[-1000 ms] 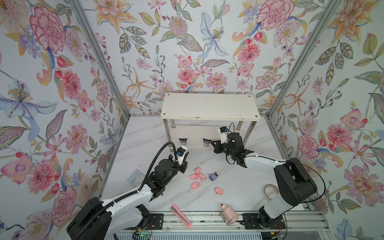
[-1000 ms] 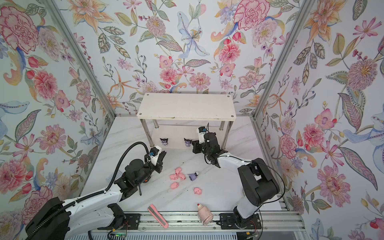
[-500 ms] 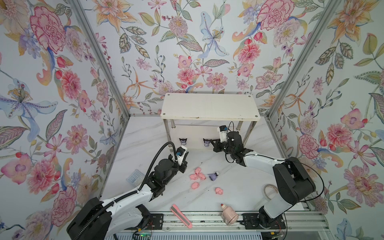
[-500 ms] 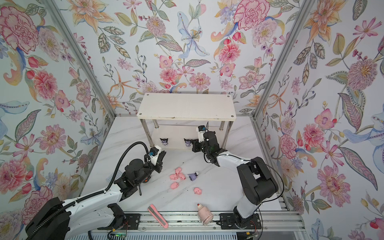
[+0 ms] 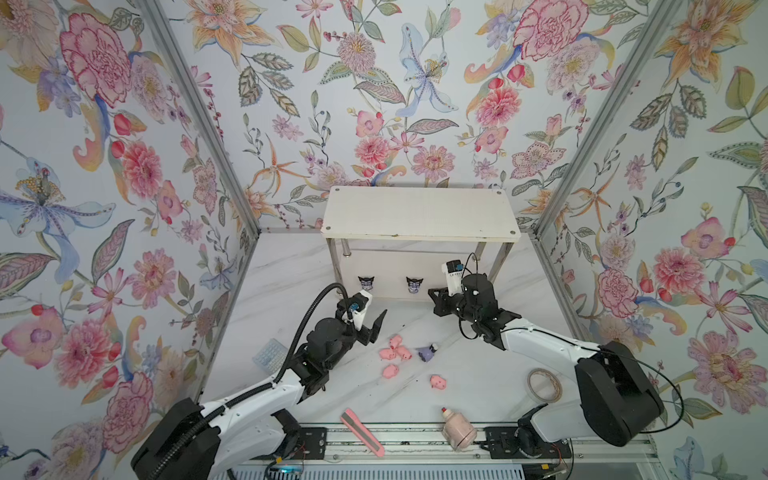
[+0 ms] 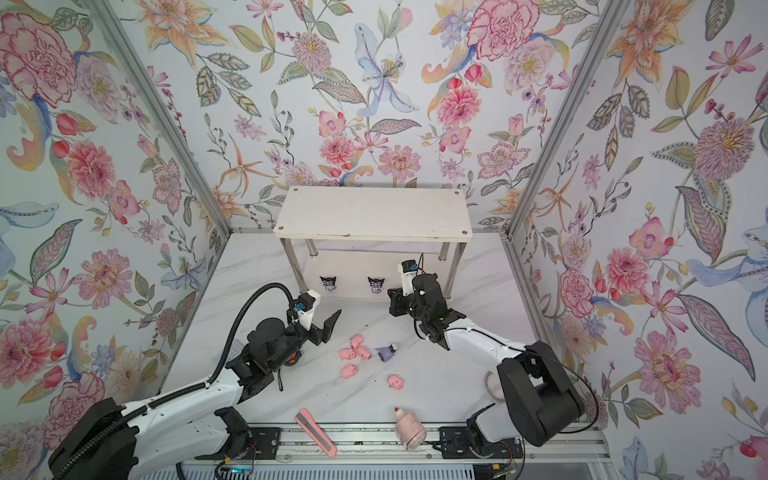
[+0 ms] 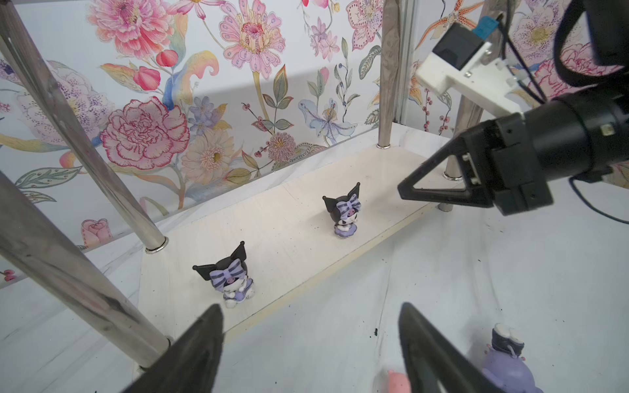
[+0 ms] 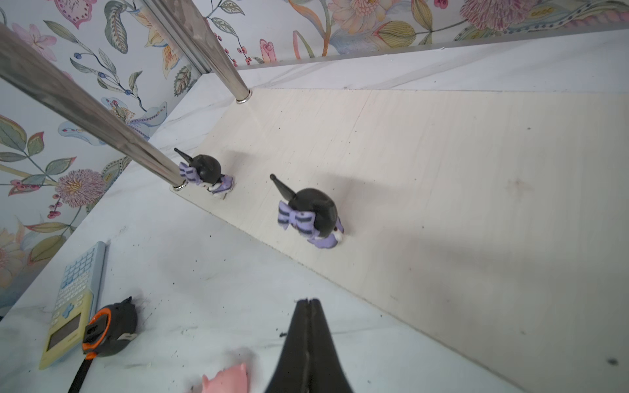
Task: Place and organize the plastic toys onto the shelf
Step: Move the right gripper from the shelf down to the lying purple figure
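The shelf (image 5: 419, 212) stands at the back. Two purple-white figurines with black horned heads (image 5: 366, 283) (image 5: 414, 285) stand upright on its lower board (image 7: 292, 217). A third figurine (image 5: 428, 352) lies on the table beside several pink pigs (image 5: 395, 353), with one pig (image 5: 438, 381) apart from them. My left gripper (image 5: 370, 321) is open and empty, just in front of the lower board's left end near the left figurine (image 7: 228, 279). My right gripper (image 5: 434, 293) is shut and empty, at the board's front edge to the right of the other figurine (image 8: 313, 214).
A pink box cutter (image 5: 361, 432) and a pale pink bottle (image 5: 457, 428) lie at the table's front edge. A tape roll (image 5: 544, 384) sits at the right. A calculator (image 8: 73, 303) and a tape measure (image 8: 109, 328) lie at the left. Chrome legs (image 7: 85, 143) flank the lower board.
My left gripper has gone from shut to open, staying in about the same spot. The right arm has moved slightly.
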You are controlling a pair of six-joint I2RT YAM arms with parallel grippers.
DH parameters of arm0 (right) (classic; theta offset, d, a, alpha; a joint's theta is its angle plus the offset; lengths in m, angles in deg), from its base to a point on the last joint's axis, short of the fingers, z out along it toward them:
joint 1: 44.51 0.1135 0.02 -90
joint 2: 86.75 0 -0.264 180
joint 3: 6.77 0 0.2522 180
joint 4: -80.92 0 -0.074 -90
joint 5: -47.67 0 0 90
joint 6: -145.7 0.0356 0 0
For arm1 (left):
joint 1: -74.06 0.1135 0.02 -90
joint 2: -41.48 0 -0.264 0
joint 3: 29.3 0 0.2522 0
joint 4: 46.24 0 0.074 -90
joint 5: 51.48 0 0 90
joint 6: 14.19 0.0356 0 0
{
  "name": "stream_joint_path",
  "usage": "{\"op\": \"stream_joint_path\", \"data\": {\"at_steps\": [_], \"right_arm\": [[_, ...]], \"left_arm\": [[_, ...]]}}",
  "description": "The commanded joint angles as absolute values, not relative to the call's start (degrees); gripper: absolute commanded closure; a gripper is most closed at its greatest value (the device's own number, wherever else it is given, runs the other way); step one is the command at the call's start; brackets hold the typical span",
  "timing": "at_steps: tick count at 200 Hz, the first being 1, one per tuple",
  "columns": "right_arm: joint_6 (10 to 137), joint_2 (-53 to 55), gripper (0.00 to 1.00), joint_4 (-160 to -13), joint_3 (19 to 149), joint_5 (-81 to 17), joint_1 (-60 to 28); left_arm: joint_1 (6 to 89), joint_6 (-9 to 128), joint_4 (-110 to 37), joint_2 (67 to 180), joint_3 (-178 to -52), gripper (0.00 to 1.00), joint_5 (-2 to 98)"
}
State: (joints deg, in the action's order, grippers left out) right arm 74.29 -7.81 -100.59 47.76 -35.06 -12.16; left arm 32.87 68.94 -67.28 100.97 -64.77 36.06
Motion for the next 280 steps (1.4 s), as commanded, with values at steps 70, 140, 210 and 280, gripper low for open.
{"op": "stream_joint_path", "data": {"at_steps": [70,140,210,280], "right_arm": [[76.51,-17.28,0.95,-86.16,35.91,-51.63,5.55],[79.75,-10.82,0.97,-89.87,33.46,-50.75,0.06],[80.27,-16.43,0.97,-89.28,29.81,-47.21,-6.37],[89.39,-27.71,0.55,-73.61,35.72,-44.14,-1.90]], "left_arm": [[33.63,66.11,-66.29,96.84,-65.47,0.06,36.46],[33.63,64.38,-63.42,98.62,-66.05,0.11,37.86],[33.63,64.08,-64.55,99.71,-66.26,0.11,37.37],[33.67,63.87,-65.70,102.62,-67.49,0.11,37.39]]}}
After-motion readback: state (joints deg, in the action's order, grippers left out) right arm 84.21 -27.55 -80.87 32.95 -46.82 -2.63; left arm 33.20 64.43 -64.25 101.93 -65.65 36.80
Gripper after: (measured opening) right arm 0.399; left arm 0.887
